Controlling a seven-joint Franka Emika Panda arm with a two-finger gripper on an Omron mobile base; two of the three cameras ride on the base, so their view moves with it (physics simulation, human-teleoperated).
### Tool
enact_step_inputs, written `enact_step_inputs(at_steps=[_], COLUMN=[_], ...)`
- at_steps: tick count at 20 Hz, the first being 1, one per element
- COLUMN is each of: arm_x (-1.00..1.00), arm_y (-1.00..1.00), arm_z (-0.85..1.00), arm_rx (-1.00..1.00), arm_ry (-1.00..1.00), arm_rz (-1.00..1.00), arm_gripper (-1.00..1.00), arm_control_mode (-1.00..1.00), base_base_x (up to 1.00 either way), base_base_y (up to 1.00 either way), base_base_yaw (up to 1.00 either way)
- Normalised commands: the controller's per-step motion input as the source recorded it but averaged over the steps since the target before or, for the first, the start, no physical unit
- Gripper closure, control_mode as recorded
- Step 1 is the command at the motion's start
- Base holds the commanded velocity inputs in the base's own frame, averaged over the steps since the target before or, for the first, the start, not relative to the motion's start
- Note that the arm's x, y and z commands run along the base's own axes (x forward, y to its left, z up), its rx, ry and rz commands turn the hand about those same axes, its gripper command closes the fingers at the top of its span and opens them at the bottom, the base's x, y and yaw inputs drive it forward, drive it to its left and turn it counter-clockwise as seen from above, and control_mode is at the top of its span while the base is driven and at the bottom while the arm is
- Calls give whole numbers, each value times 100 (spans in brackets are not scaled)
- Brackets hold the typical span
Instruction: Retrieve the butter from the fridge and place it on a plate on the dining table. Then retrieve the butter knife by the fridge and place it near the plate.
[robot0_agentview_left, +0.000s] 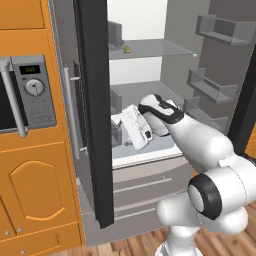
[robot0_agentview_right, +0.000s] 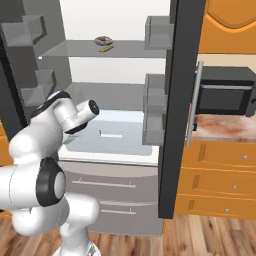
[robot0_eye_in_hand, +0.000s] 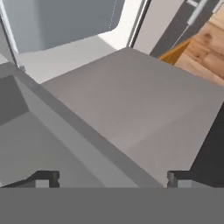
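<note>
The fridge (robot0_agentview_left: 95, 100) stands with both doors open. The butter (robot0_agentview_right: 105, 49), a small pale-yellow stick, lies on the upper glass shelf, and in the left base view the butter (robot0_agentview_left: 126, 49) sits near that shelf's left side. My gripper (robot0_agentview_left: 120, 131) is inside the fridge's lower compartment, well below the butter's shelf. In the hand view the gripper (robot0_eye_in_hand: 113, 178) is open, fingertips (robot0_eye_in_hand: 48, 178) far apart with nothing between them, over grey fridge surfaces. The plate, the dining table and the butter knife are out of view.
A reddish-brown food item (robot0_agentview_right: 103, 40) sits just behind the butter. Door bins (robot0_agentview_right: 156, 107) line the open doors. A microwave (robot0_agentview_left: 30, 92) is set in orange cabinets on the left; another dark microwave (robot0_agentview_right: 222, 90) stands on a marbled counter (robot0_agentview_right: 225, 127) on the right.
</note>
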Motion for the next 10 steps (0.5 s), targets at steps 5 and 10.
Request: enact_step_inputs(at_steps=[5,10], arm_x=[-74,-34], arm_y=[73,22], arm_z=[0,0], arm_rx=[0,0], arm_ry=[0,0], arm_rz=[6,0], arm_gripper=[-100,-100], arm_control_mode=[-100,-100], base_base_x=[0,0], base_base_y=[0,0], base_base_yaw=[0,0])
